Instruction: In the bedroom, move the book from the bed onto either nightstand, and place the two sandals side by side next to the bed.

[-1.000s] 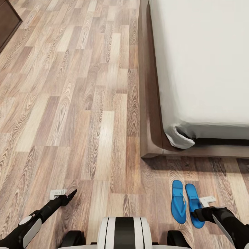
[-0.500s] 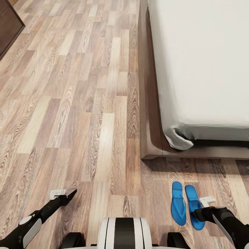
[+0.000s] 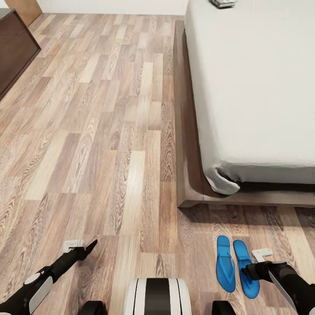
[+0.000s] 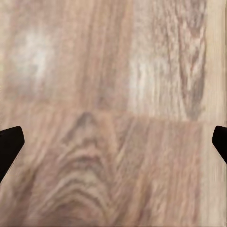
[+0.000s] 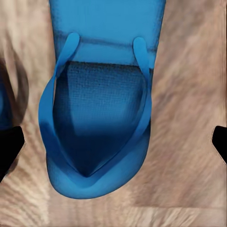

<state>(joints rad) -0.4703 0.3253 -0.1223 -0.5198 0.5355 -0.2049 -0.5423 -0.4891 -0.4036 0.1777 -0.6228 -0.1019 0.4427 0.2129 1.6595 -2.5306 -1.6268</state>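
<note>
Beside the bed's (image 3: 192, 175) foot corner both sandals (image 3: 235, 261) lay paired on the floor, seemingly finished; both claws were open, empty; the book remained to move.

Below our right gripper (image 3: 258, 258) we see two bright blue sandals (image 3: 235, 264) on grey-brown grained planks (image 3: 109, 144). Ahead of it, the bed (image 3: 258, 87) shows an off-white mattress on a dark brown frame. Our arms are black with white patches.
</note>
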